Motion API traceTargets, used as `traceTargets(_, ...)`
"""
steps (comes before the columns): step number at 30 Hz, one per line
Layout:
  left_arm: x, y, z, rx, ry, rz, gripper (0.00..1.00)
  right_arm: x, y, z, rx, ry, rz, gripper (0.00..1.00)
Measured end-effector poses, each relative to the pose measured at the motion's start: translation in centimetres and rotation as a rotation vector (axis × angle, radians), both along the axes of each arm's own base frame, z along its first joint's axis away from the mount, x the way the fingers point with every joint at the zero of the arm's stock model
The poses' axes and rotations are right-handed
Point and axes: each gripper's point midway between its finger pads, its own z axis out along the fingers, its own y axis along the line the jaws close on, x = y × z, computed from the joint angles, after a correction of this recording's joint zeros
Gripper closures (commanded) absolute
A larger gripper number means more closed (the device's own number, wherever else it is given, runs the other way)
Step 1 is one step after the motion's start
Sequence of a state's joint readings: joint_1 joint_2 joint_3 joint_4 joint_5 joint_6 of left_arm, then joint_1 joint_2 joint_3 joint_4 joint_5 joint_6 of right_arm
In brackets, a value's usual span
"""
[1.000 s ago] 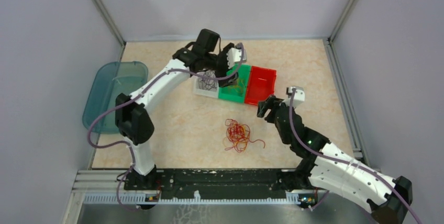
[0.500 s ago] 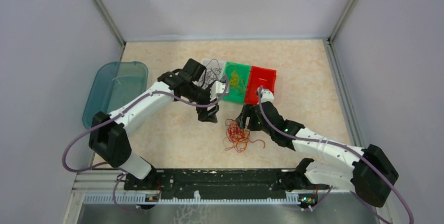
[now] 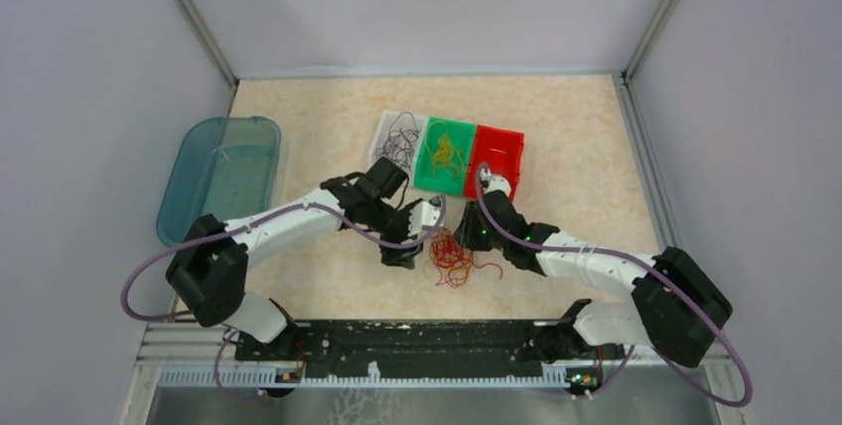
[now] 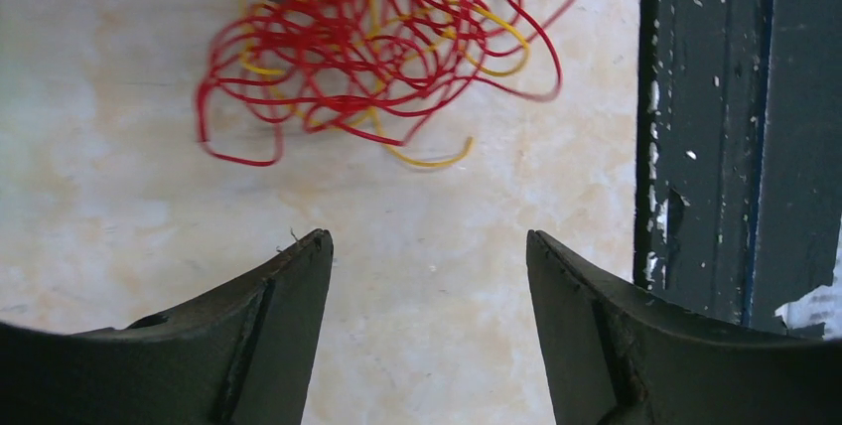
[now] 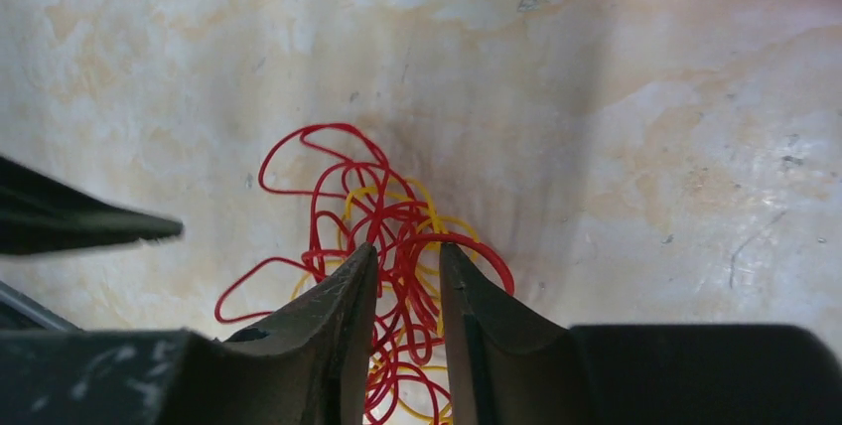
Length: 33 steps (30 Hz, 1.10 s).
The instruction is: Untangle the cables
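Open table (image 3: 328, 107) runs to the far wall and out to both side walls. A black rail (image 3: 417, 336) bounds the near edge. Row of bins past the work area: white tray (image 3: 412, 122), green bin (image 3: 421, 172), red bin (image 3: 511, 147). A teal tub (image 3: 213, 182) hangs off the left edge.

The cables (image 3: 452, 258) (a red and yellow tangle) lie on the table between both grippers.

Left gripper (image 4: 427, 246): jaws spread wide with nothing between them, tangle just ahead.

Right gripper (image 5: 407, 258): down in the tangle, jaws nearly together. Red strands run through the gap; cannot tell if they are pinched.
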State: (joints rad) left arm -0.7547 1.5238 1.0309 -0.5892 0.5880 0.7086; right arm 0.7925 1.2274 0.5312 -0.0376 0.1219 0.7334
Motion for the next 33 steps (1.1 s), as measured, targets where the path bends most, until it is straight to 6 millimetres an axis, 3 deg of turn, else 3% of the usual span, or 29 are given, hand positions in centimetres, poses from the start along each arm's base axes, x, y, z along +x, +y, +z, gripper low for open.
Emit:
traceTargets(3,-1.8,0.2,-1.6,0.034,0.011,-0.03,0.23,1.0,-1.0,0.6,0.02,-0.007,-0.054,0.76)
traceTargets(8,-2.5,0.0,-2.5,0.055,-0.013,-0.048,0.28,1.7,-2.7,1.2,0.042,-0.029,-0.121,0.76)
traceTargets(15,-3.8,-2.0,-3.6,0.055,-0.021,-0.118,0.47,0.8,-4.3,-0.3,0.012,0.004,-0.167,0.71)
traceTargets(19,-5.2,-3.0,-3.9,0.059,-0.008,-0.186,0.6,0.9,-5.0,0.8,0.026,-0.028,-0.194,0.69)
traceTargets(23,-5.7,-5.0,-1.9,0.008,0.002,-0.234,0.57,1.3,-5.6,2.4,0.051,-0.073,-0.226,0.69)
traceTargets(27,-5.8,-6.8,0.6,-0.053,0.0,-0.255,0.5,1.1,-6.1,2.6,0.045,-0.079,-0.238,0.69)
traceTargets(33,-6.8,-7.3,0.0,-0.034,0.025,-0.244,0.42,0.8,-6.5,2.7,0.034,-0.076,-0.244,0.69)
